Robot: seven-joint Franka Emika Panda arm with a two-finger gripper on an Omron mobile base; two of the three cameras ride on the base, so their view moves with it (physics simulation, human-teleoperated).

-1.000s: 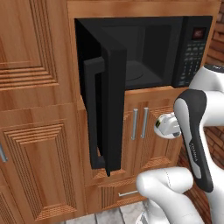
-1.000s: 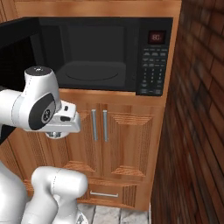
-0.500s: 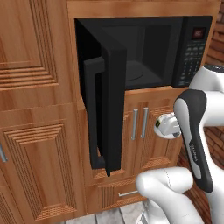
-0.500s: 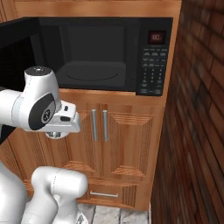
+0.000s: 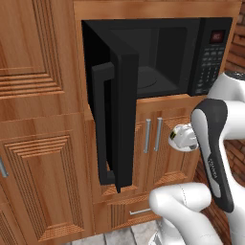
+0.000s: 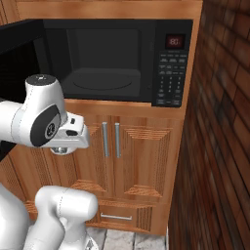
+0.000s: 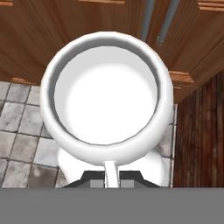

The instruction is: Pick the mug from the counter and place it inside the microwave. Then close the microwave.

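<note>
Gripper (image 7: 111,175) apparently clamps 1 mug (image 7: 107,94), below 1 open microwave (image 5: 158,57)

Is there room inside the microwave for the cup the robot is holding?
Yes. The microwave floor looks bare from the open door side across to the keypad side. The mug, shut in the gripper, hangs lower, by the cabinet doors. The door swung out in front narrows the way in on one side.
</note>
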